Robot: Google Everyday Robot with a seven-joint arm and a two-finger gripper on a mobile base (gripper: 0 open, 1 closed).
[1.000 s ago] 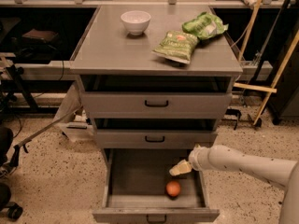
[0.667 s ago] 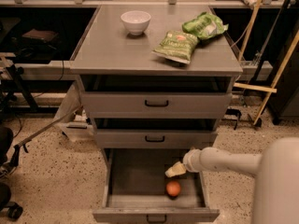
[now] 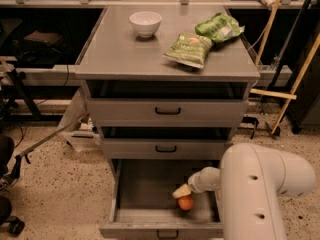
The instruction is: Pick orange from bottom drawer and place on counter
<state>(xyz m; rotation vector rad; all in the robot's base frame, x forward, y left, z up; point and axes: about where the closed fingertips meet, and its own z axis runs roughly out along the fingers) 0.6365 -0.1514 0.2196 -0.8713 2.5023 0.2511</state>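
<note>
Pale gripper (image 3: 182,190) touches small round orange fruit (image 3: 185,203) in open grey metal bottom drawer (image 3: 145,216); it's not clamped. Bulky white arm (image 3: 262,189) hides drawer's rt corner.

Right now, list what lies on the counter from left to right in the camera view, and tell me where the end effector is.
On the counter: white bowl → flat green chip bag → crumpled green bag. The end effector is down in the open bottom drawer, right by the orange.
</note>
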